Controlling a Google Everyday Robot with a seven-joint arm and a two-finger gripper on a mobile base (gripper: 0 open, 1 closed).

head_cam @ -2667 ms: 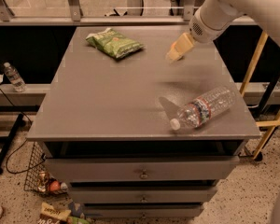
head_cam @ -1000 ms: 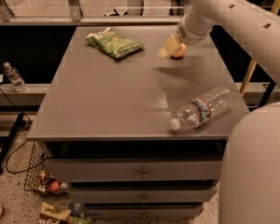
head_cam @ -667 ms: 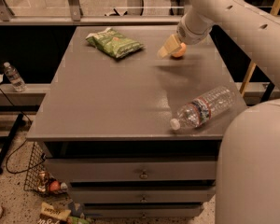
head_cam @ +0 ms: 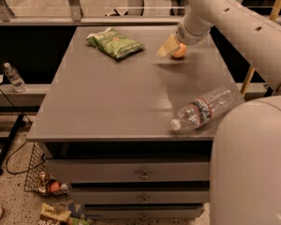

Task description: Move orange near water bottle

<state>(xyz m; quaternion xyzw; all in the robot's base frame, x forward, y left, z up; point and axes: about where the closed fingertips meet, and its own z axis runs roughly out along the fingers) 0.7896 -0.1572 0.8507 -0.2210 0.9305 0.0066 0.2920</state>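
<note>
While still open beside orange (head_cam: 181, 52), hand (head_cam: 174, 49) far-right; water bottle (head_cam: 207, 108) flat, cap (head_cam: 175, 124) pointing front-left.

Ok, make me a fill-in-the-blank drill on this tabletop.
The water bottle lies on its ____ by the table's front edge. The gripper sits right beside the ____ fruit. The snack bag left of the gripper is ____.
Missing: side; orange; green.

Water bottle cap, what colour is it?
The water bottle has a white cap, in the camera view. The gripper is up by the orange.
</note>
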